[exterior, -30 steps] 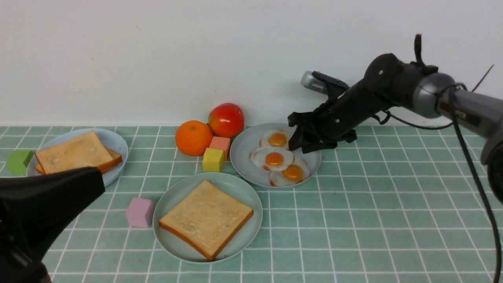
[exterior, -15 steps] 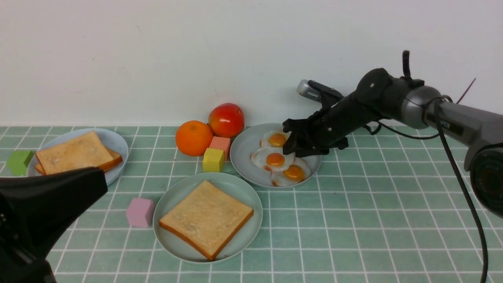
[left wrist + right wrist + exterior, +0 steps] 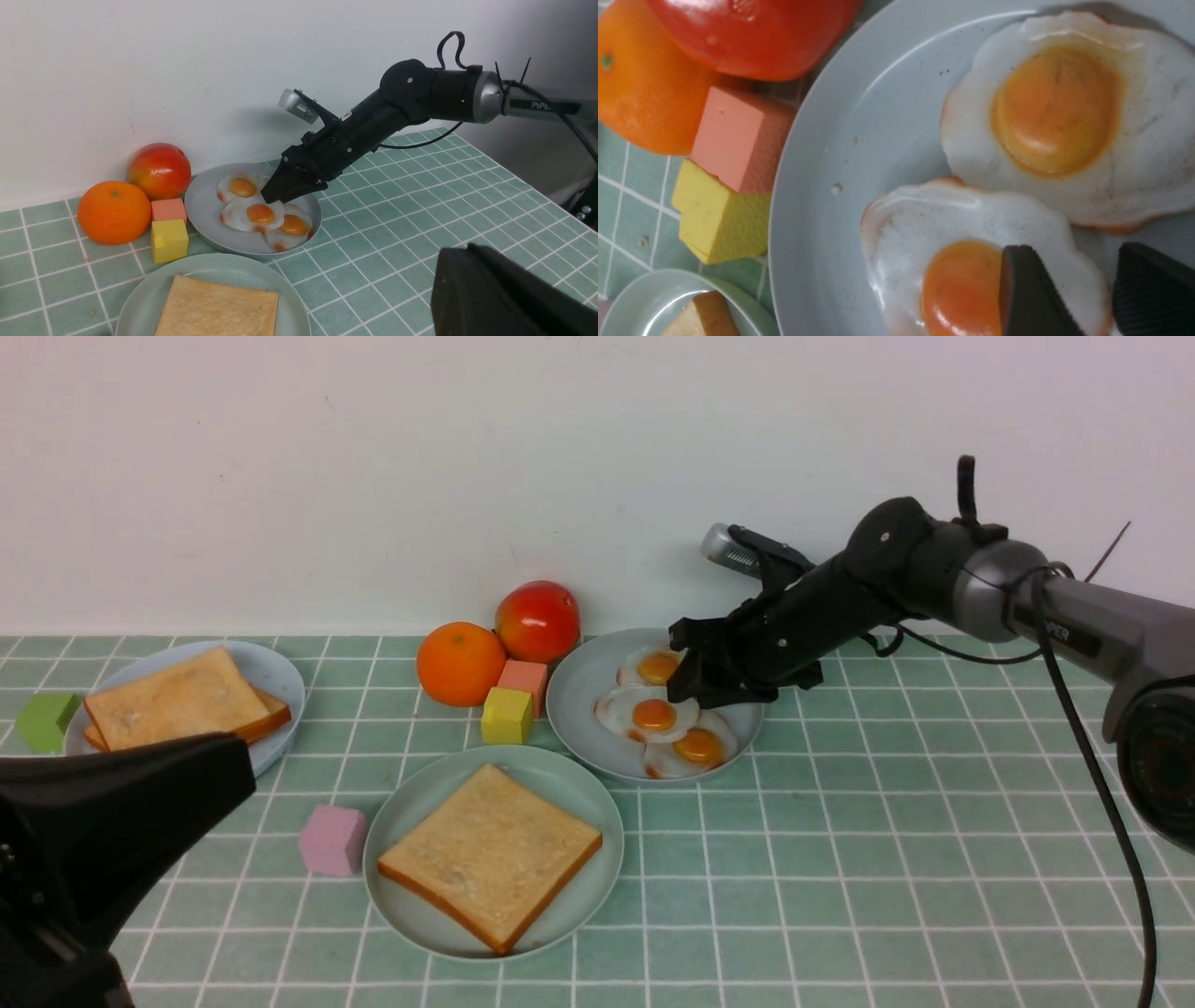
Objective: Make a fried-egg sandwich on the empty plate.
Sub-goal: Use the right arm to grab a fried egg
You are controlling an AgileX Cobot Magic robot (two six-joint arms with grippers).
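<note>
The mint-green plate (image 3: 411, 803) at the front centre holds one golden toast slice (image 3: 490, 854). Two more toast slices (image 3: 177, 700) are stacked on the pale blue plate (image 3: 275, 677) at the left. Three fried eggs lie on the blue-grey plate (image 3: 579, 700). My right gripper (image 3: 686, 689) is down on that plate, open. In the right wrist view its fingers (image 3: 1031, 294) straddle the white edge of the middle egg (image 3: 924, 224), beside the far egg (image 3: 1055, 107). My left gripper (image 3: 238, 775) hangs shut and empty at the front left.
An orange (image 3: 460, 663) and a red fruit (image 3: 537, 621) sit by the wall. A salmon block (image 3: 523, 679) and a yellow block (image 3: 506, 714) stand beside the egg plate. A pink block (image 3: 331, 840) lies left of the mint plate, a green block (image 3: 45, 721) at far left.
My right arm has come down and a little left, bringing its open jaws onto the middle egg's edge. The left arm has hardly moved.
</note>
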